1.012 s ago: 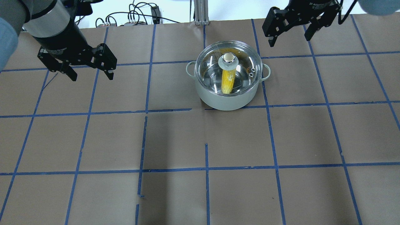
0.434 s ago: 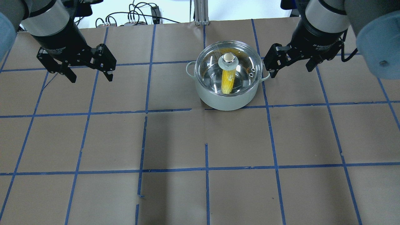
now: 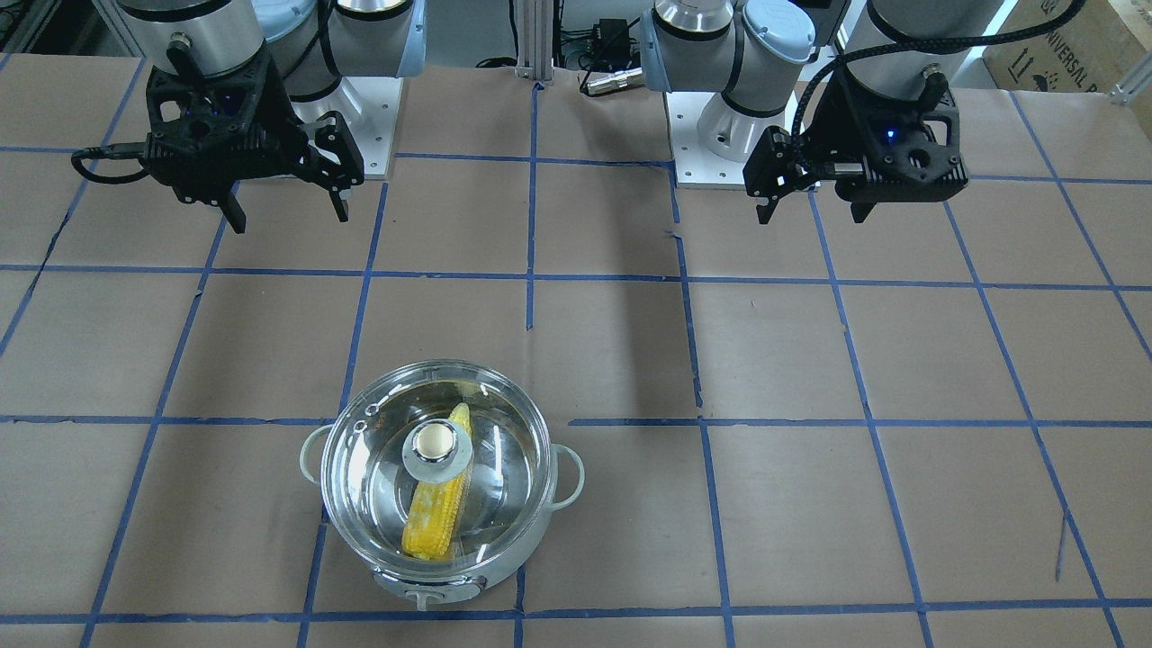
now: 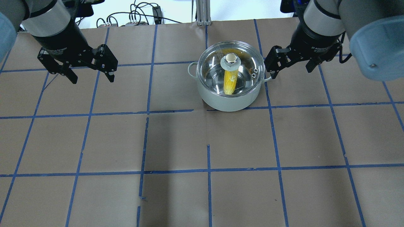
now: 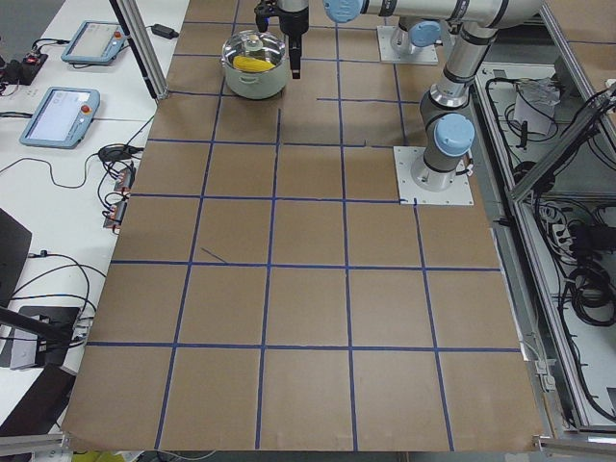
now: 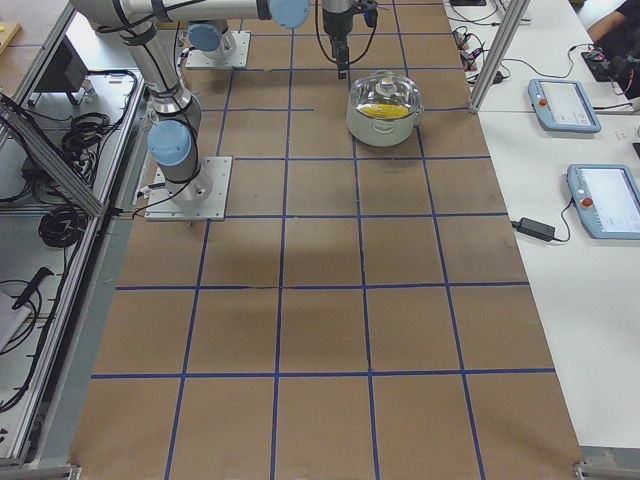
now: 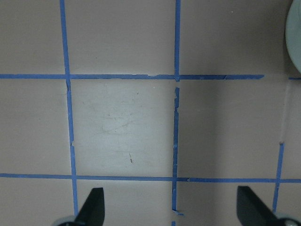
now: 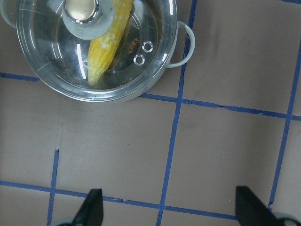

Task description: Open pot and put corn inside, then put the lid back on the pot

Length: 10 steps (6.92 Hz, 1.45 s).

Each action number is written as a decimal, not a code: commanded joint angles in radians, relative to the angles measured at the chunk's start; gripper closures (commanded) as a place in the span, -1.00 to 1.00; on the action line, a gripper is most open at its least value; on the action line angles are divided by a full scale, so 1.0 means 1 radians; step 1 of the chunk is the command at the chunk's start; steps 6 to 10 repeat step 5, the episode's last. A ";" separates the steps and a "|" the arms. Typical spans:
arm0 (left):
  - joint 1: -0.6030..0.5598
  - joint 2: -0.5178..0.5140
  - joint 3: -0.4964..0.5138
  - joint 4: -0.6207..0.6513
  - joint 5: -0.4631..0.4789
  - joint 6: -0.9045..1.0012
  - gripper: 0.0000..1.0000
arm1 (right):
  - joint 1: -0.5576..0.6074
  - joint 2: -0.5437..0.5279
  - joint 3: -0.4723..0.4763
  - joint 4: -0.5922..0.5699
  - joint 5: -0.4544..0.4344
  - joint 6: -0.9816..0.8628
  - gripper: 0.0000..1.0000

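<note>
The pot (image 4: 229,100) stands at the back middle of the table, pale mint-white with loop side handles. The clear glass lid (image 4: 244,55) with its beige knob sits on it. The yellow corn (image 4: 230,82) lies inside, seen through the glass. The pot (image 3: 423,587), lid (image 3: 369,468) and corn (image 3: 430,524) also show in the front-facing view, and the lid (image 8: 56,56) and corn (image 8: 106,54) in the right wrist view. My right gripper (image 4: 292,72) is open and empty, just right of the pot's right handle. My left gripper (image 4: 92,78) is open and empty, well left of the pot.
The table is brown paper with a blue tape grid (image 4: 208,170). Cables and a metal post (image 4: 202,12) lie beyond the back edge. The arm bases (image 3: 711,135) stand at the robot's side. Only the pot's edge (image 7: 295,23) shows in the left wrist view.
My right gripper has come from the table's back edge down and toward the robot, to beside the pot's right handle. The left gripper, pot, lid and corn have stayed put.
</note>
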 commanded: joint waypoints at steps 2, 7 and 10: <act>-0.001 0.001 -0.001 0.000 0.001 -0.001 -1.00 | 0.000 0.004 -0.004 -0.006 0.000 0.004 -0.99; -0.001 0.001 -0.004 0.000 0.003 -0.001 -1.00 | 0.000 0.004 -0.007 -0.007 -0.001 0.005 -0.99; -0.001 0.001 -0.004 0.000 0.003 -0.001 -1.00 | 0.000 0.004 -0.007 -0.007 -0.001 0.005 -0.99</act>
